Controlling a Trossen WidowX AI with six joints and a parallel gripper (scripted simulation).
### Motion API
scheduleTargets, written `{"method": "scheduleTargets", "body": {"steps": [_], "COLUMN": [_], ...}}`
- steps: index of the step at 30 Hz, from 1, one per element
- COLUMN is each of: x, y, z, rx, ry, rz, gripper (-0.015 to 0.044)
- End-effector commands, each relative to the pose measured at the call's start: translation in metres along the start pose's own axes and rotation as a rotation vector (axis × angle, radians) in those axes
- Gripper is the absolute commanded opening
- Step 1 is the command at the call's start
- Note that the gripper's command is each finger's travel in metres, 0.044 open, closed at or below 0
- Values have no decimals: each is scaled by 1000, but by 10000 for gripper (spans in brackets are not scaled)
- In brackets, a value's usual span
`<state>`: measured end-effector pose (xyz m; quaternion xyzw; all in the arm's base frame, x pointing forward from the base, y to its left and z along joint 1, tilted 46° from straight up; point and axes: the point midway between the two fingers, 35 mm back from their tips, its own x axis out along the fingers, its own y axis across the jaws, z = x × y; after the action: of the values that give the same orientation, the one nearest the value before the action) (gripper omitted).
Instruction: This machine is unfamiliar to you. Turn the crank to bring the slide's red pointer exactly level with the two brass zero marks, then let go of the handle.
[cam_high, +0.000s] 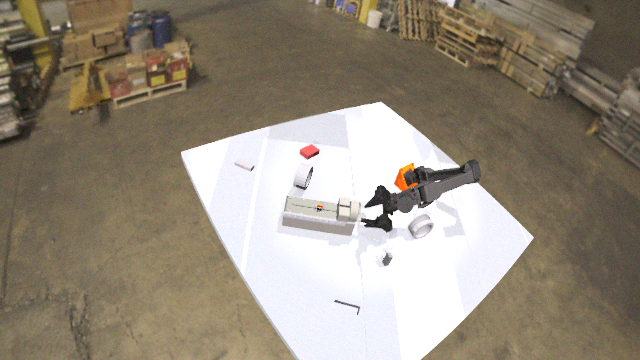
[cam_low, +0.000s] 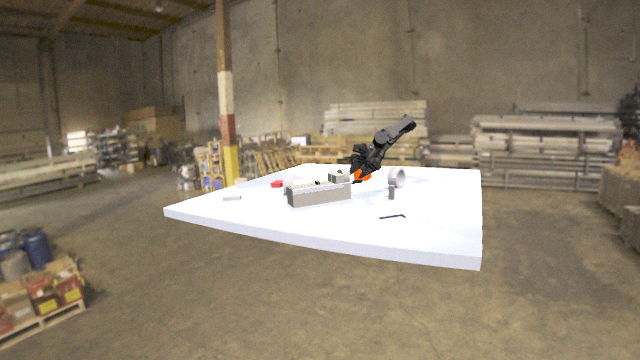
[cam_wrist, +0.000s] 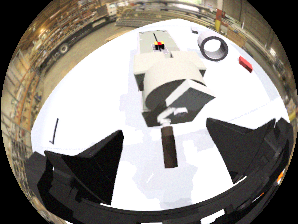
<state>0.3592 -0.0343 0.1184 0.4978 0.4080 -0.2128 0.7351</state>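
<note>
Landmark: my slide machine (cam_high: 320, 215) on the table (cam_high: 300, 280). My gripper (cam_high: 376, 212) sits just off its crank end (cam_high: 348, 209). One tape roll (cam_high: 303, 176) behind it, another (cam_high: 420, 226) beyond my gripper. Hex key (cam_high: 347, 305) well in front.

My arm (cam_high: 450, 180) is dark charcoal grey throughout, built from blocky, angular links with a matte finish. One bright orange block (cam_high: 405, 176) sits at the base end, the only colour on me. My pincer (cam_high: 374, 212) is near-black; its two fingers are broad, wedge-shaped slabs tapering to blunt points. No cables, screws or markings can be made out in the top view; the wrist view shows only the plain black finger faces.
</note>
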Motion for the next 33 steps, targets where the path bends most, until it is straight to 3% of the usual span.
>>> {"method": "scheduleTargets", "body": {"steps": [1, 28, 33], "x": [6, 34, 34], "y": [-2, -2, -2], "z": [-5, -36, -36], "rx": [3, 5, 5], "ry": [1, 2, 2], "rz": [-5, -3, -3], "gripper": [440, 440, 309]}}
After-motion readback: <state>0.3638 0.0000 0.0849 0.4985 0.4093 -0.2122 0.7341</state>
